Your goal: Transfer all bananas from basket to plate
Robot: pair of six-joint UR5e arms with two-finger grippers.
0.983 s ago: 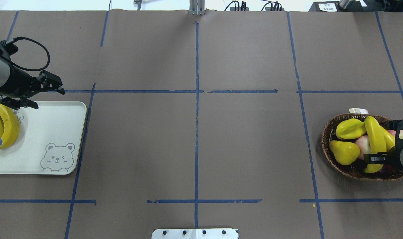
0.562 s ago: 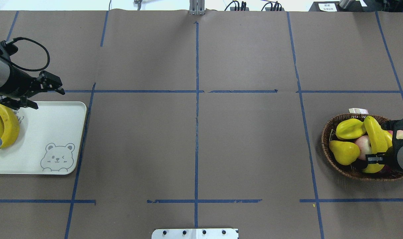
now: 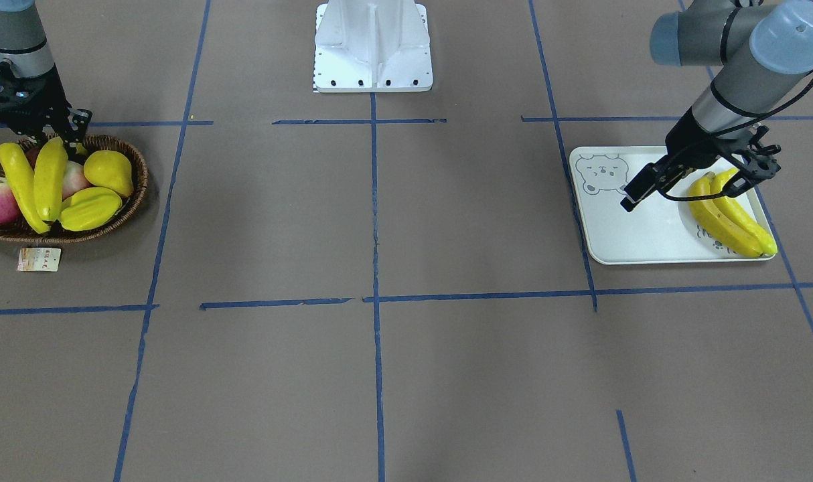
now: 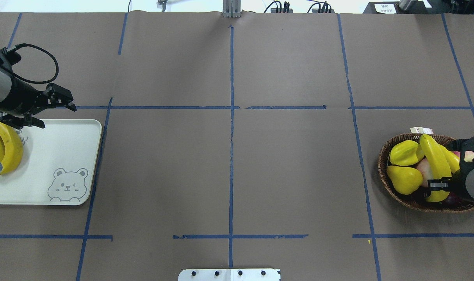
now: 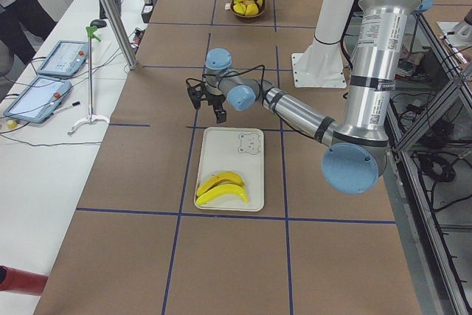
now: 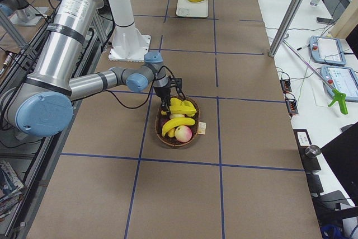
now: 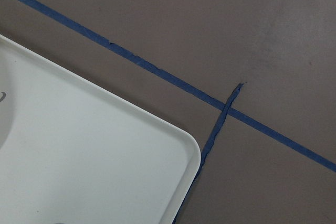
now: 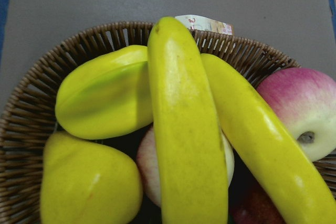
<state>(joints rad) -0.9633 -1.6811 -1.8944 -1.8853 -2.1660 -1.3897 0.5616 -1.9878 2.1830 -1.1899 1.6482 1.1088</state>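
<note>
Yellow glossy plastic banana (image 4: 434,160), long and curved, has tilted leftward inside the shallow round brown wicker basket (image 4: 382,168) within the last second; my right fingers (image 4: 436,184), wrist pointing steeply down, are clamped on its near end, so the third transfer seems begun. Another long yellow banana (image 4: 451,158) waits beside it. My left fingers (image 4: 63,102), spread and empty, hover above the far edge of the pale rectangular bear-face plate (image 4: 65,148), where two yellow bananas (image 4: 8,150) lie.

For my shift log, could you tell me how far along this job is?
Done: two bananas lie on the plate; left gripper is open near its corner. In hand: right gripper is at one banana in the basket, grip unclear. Remaining: that and a second banana.
</note>
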